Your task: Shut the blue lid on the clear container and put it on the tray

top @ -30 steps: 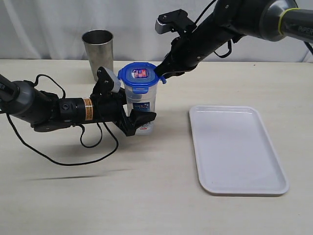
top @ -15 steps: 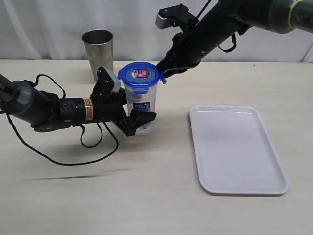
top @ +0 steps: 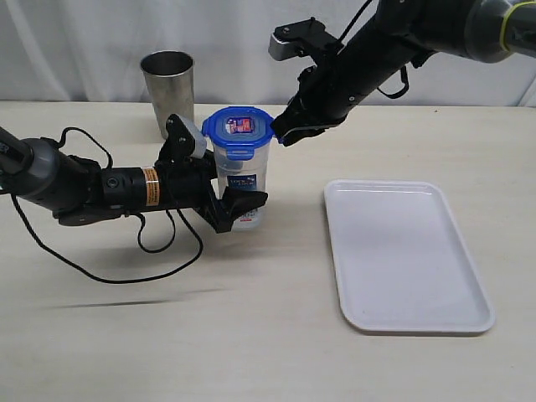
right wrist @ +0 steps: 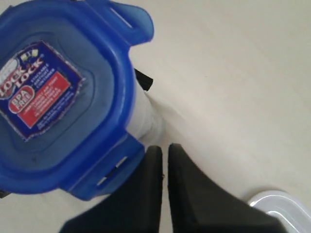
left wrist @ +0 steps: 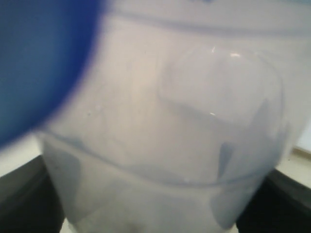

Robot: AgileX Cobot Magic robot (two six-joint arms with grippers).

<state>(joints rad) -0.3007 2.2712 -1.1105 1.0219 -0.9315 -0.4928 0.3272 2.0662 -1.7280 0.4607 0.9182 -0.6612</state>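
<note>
On the pale wooden table (top: 251, 352), the largest loose item is the white tray (top: 402, 251), lying flat on the right side with nothing in it and well apart from everything else. The left arm (top: 84, 188) stretches low across the table from the left edge, and the right arm (top: 394, 42) reaches down from the upper right. A grey steel cup (top: 168, 88) stands upright at the back left, behind the left arm's wrist.

The clear container (top: 249, 172) stands upright near the table's middle, left of the tray and not on it. The left gripper (top: 243, 194) is clamped around its lower body from the side, one dark finger (top: 247, 201) crossing the front of the printed label. In the left wrist view the translucent wall (left wrist: 184, 121) fills the picture, blurred, with dark fingers (left wrist: 24, 199) at either side of it.

The blue lid (top: 240, 130) sits on top of the container, level. In the right wrist view two of its flaps flare outward from the rim. The right gripper (right wrist: 161, 151) has its fingers pressed together, holding nothing, its tips just beside the lid's nearest flap (right wrist: 109, 172). Whether they touch it cannot be told. The red-and-blue sticker (right wrist: 36, 90) is on the lid's top.
</note>
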